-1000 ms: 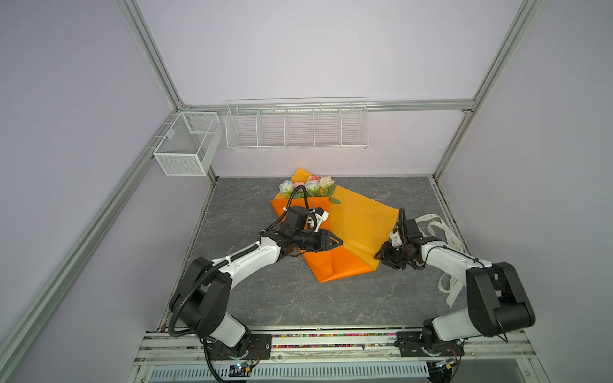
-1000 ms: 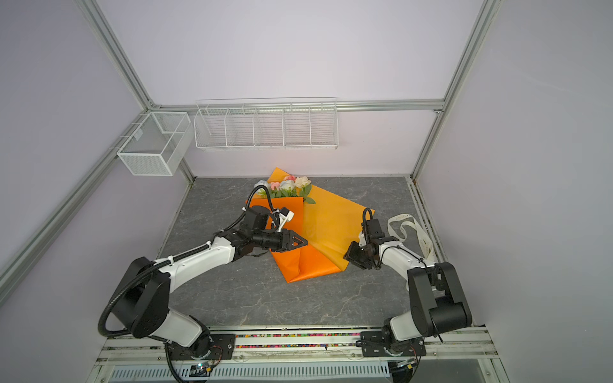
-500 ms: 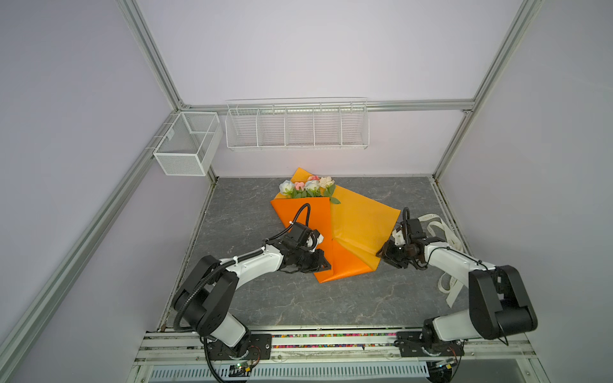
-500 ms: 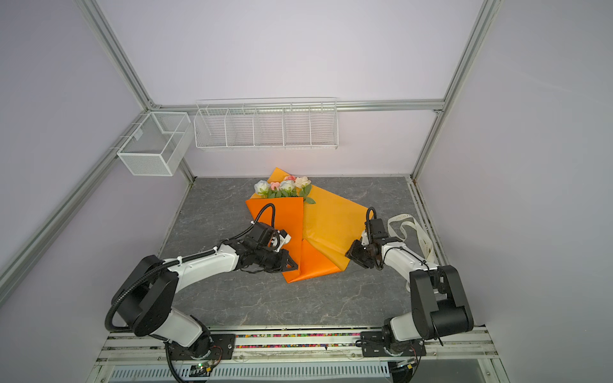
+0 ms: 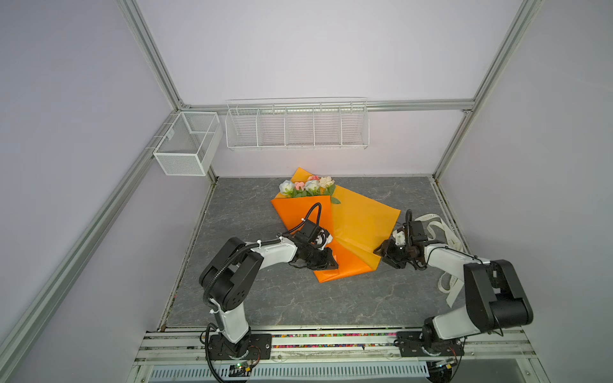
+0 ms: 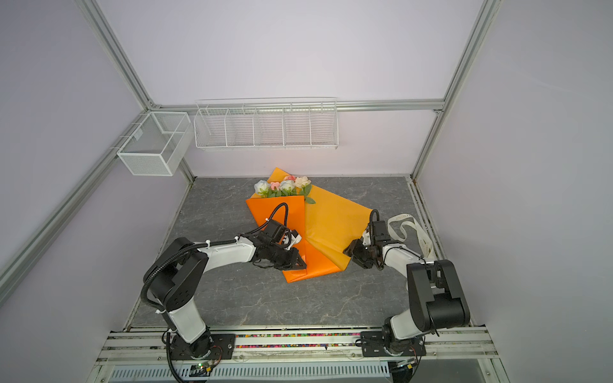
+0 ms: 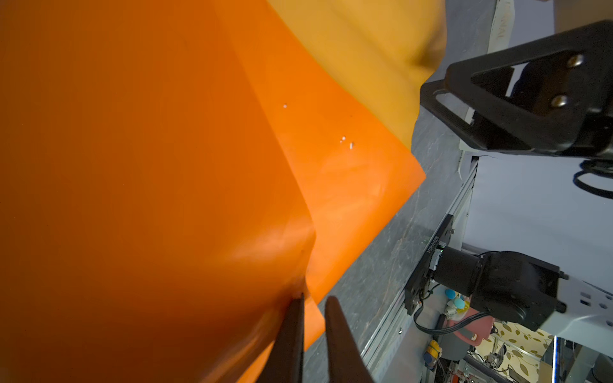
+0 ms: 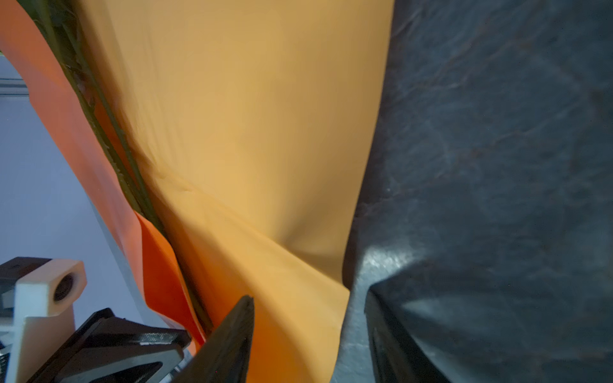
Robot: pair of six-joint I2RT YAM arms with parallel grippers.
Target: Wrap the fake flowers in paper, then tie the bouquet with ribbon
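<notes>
The bouquet [image 5: 306,187] lies near the tabletop's [image 5: 265,298] back edge, its stems [image 8: 109,132] running frontward under the orange paper [image 5: 361,219]; the left gripper [image 5: 333,263], nearly closed, hold unclear, is nearer them; the right gripper [image 5: 379,255] stands open around the paper's corner

Nothing I can read for sure. The ribbon [image 5: 435,228] carries dark print in both top views [image 6: 403,223], too small to make out. In the left wrist view a strip of ribbon [image 7: 499,31] shows a few blurred letters, not legible. Same view: the black base plate [image 7: 418,285] has a small white line of characters along its edge, looks like a serial, digits too fine to read.
</notes>
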